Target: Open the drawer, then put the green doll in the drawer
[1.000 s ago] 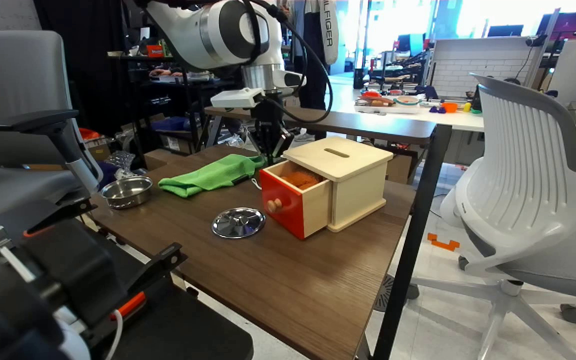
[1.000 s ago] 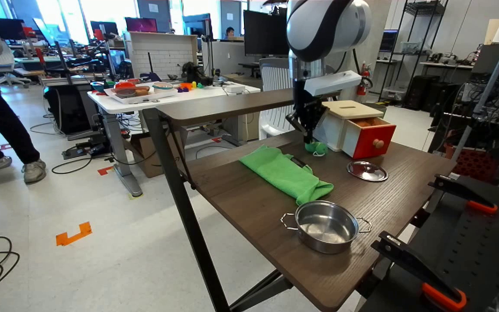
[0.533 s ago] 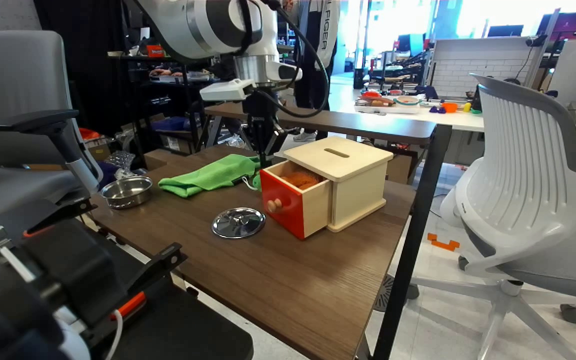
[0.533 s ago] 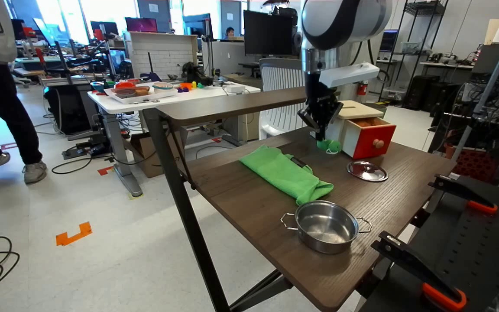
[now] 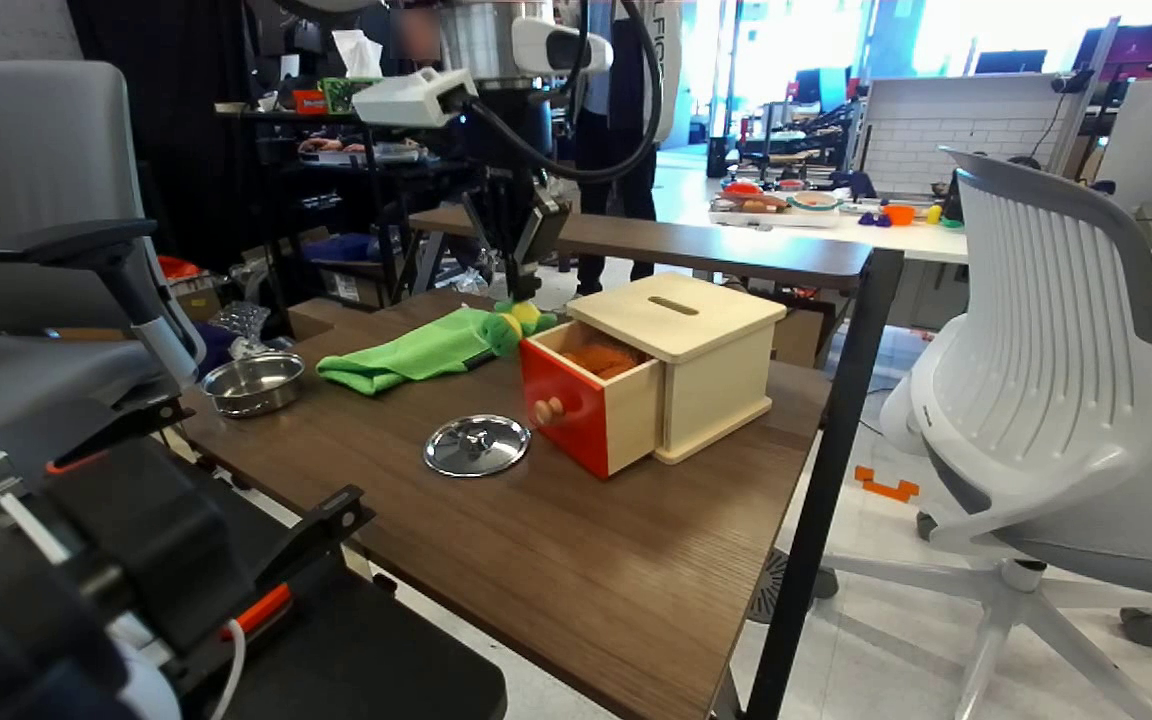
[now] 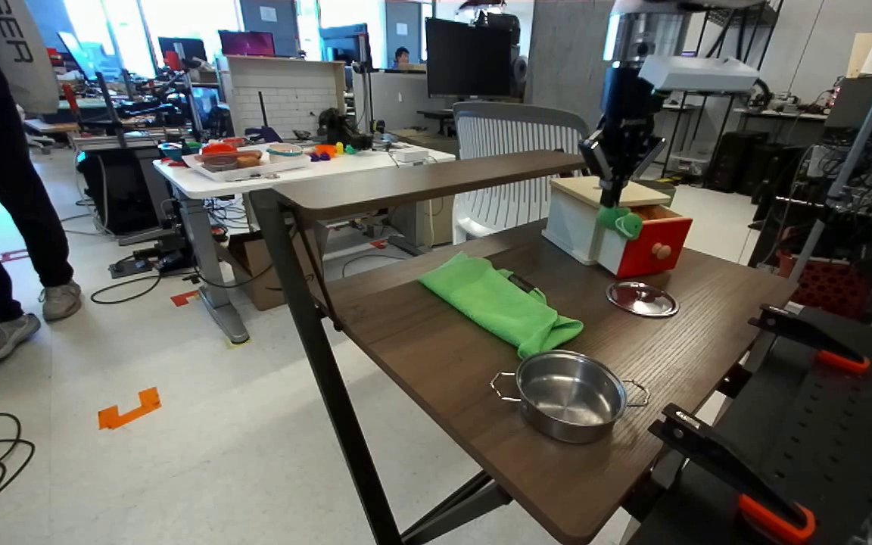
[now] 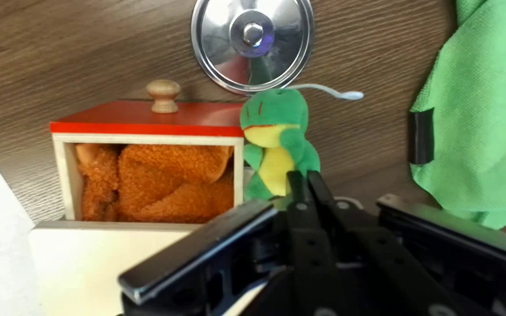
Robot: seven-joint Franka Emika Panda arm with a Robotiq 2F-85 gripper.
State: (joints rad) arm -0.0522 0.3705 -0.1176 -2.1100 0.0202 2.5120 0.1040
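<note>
Drawer (image 7: 147, 118), red-fronted: pulled out of its box (image 5: 721, 380); first step complete. Contents: orange plush (image 7: 169, 182), taking up most of the room.

Doll (image 7: 279, 151), green, yellow-bellied: outside the drawer, just beside its side wall, hung clear of the table (image 5: 626, 570). Second step begun, not finished; left to do, as judged: lift over the wall, lower onto the plush, let go.

Gripper (image 7: 304, 175): jaws brought almost together, pinching the doll low on one side. Exact fold held: hard to make out.

Lid (image 7: 253, 37) and cloth (image 7: 477, 131): on the table, in all three views. Pot (image 6: 572, 397): on the table in both exterior views, absent from the wrist view.

Wrist view alone: the doll's face, and the plush from above. In an exterior view the doll (image 6: 629, 227) shows no yellow, yet its height against the drawer's side is plain.
</note>
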